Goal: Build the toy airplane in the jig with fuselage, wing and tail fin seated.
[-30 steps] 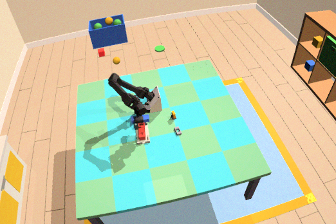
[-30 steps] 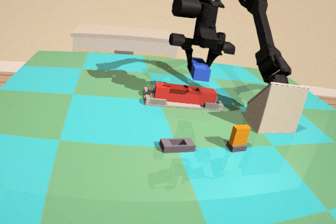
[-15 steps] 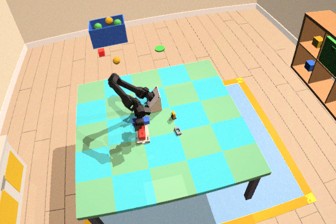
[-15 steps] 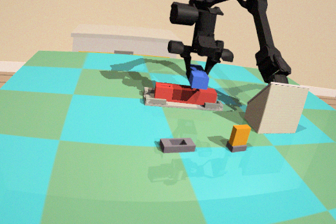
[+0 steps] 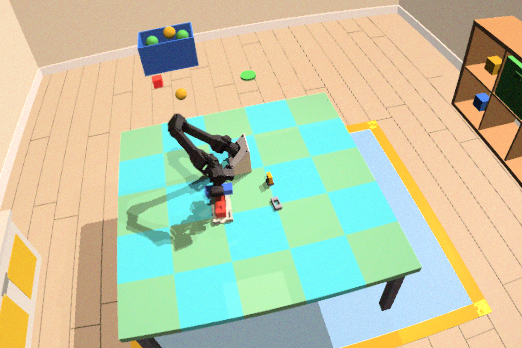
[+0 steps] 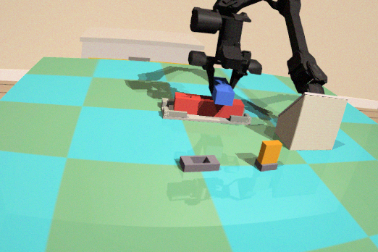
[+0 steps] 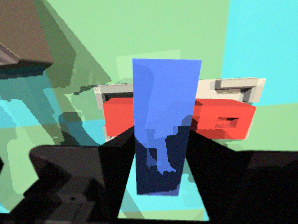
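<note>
The red fuselage (image 5: pixel 220 204) (image 6: pixel 188 103) (image 7: pixel 222 120) lies in the pale grey cradle (image 5: pixel 222 219) (image 6: pixel 174 114) (image 7: pixel 112 91). My gripper (image 5: pixel 219 189) (image 6: pixel 221 85) (image 7: pixel 158 129) is shut on the blue wing (image 5: pixel 227 188) (image 6: pixel 223 95) (image 7: pixel 165 110). It holds the wing level and crosswise over the fuselage, toward the end nearer the arm's base. I cannot tell whether the tab is in the socket. The small socket near the tail shows empty in the wrist view. The orange tail fin (image 5: pixel 270 177) (image 6: pixel 269 150) stands in a small grey holder in front of the cradle.
An empty grey holder (image 5: pixel 276 203) (image 6: pixel 199 164) lies beside the tail fin. A large off-white wedge block (image 5: pixel 242 156) (image 6: pixel 311 124) stands at the arm's base, right of the cradle. The table top is a green and cyan checkerboard.
</note>
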### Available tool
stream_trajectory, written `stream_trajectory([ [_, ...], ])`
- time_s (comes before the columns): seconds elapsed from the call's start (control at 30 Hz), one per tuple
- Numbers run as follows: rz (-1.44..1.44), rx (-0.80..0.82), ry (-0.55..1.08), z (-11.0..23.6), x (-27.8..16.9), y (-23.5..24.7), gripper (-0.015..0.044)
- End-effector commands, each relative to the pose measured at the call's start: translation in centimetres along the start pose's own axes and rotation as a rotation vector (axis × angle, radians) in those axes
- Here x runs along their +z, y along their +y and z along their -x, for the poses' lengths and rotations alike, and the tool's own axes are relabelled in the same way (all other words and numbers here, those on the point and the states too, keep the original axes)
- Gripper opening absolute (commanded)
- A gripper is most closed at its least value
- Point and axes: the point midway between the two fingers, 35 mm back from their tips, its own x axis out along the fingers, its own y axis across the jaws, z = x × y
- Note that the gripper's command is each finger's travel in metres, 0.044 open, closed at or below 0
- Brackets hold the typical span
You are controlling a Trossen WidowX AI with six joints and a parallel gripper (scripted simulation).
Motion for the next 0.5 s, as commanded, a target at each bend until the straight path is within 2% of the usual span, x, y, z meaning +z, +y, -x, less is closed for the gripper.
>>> stream_trajectory([
  [0.0, -0.001, 0.000, 0.000, 0.03, -0.01, -0.02, 0.0183],
  [0.17, -0.001, 0.000, 0.000, 0.03, -0.01, -0.02, 0.0052],
  [0.47, -0.001, 0.000, 0.000, 0.03, -0.01, -0.02, 0.0288],
])
